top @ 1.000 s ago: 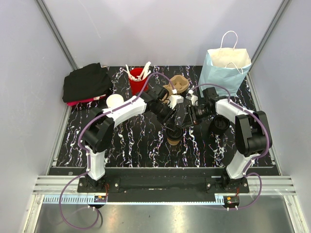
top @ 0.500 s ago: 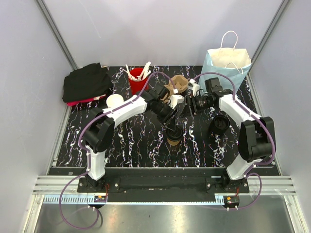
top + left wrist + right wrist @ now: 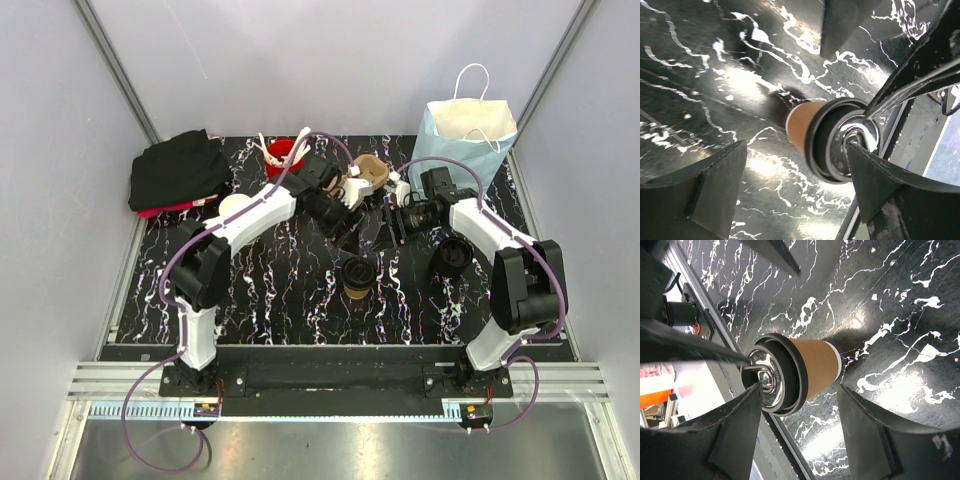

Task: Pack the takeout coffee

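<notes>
**Takeout coffee [image 3: 357, 278] upright on the worktop [image 3: 260, 290], unheld, both sets of fingers spread clear of it.**

The tan cup, capped with a black lid [image 3: 771, 376], stands alone near the middle of the black marbled worktop. The left fingers [image 3: 715, 182] are wide apart and hold nothing. In the left wrist view the cup shows in the gap between them, on the surface below. The right fingers [image 3: 867, 432] are likewise parted and empty, with the cup again seen between them. From above, both sets hang just behind the cup and do not touch it. Behind them sits the brown cup carrier [image 3: 368, 172], with the red cup [image 3: 281, 156] of white utensils to its left. A pale blue paper bag [image 3: 465, 135] stands at the far right corner. A black cloth [image 3: 180, 172] lies at the far left.
</notes>
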Controlling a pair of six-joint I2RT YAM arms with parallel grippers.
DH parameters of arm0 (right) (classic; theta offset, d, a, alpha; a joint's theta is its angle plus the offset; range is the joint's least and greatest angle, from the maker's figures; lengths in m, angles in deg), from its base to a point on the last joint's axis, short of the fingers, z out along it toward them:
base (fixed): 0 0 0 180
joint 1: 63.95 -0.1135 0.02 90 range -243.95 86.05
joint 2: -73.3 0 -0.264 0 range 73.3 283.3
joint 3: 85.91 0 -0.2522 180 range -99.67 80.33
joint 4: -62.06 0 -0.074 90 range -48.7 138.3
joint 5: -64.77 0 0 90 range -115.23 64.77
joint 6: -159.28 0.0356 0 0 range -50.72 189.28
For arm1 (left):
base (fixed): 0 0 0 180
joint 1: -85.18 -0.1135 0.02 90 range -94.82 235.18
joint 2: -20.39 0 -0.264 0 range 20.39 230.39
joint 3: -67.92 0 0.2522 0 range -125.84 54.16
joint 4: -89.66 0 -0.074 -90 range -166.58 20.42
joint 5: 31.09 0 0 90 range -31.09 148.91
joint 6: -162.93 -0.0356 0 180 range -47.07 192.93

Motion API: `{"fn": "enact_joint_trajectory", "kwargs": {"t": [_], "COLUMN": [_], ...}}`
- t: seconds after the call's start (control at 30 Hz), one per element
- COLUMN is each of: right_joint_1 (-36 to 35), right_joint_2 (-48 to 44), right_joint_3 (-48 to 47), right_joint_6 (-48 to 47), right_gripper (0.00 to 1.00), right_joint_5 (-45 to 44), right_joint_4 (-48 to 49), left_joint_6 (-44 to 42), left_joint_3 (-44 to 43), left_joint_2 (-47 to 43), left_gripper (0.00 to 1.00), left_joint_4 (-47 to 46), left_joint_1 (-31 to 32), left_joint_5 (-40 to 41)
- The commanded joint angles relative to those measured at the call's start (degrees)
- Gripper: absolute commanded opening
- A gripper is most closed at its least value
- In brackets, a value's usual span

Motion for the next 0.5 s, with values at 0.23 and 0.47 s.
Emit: {"fn": "enact_joint_trajectory", "kwargs": {"t": [0.23,0.47], "right_joint_1": [-1.99,-1.99], "right_joint_2": [-5.77,-8.23], "right_joint_3": [2.84,5.21], "right_joint_6": [-5.85,-12.52], "right_gripper": [0.68,0.68], "right_joint_5": [-0.41,2.31], "right_joint_4": [-1.81,-4.79], "left_joint_6": [-4.86,-5.13], "left_joint_3": [7.53,11.86], "left_joint_2": [-9.58,-10.03], "left_gripper": [0.86,0.86], "left_joint_4": [1.13,-1.33], "left_joint_1": [-1.51,-1.51], "left_joint_5": [-0.77,-2.00]}}
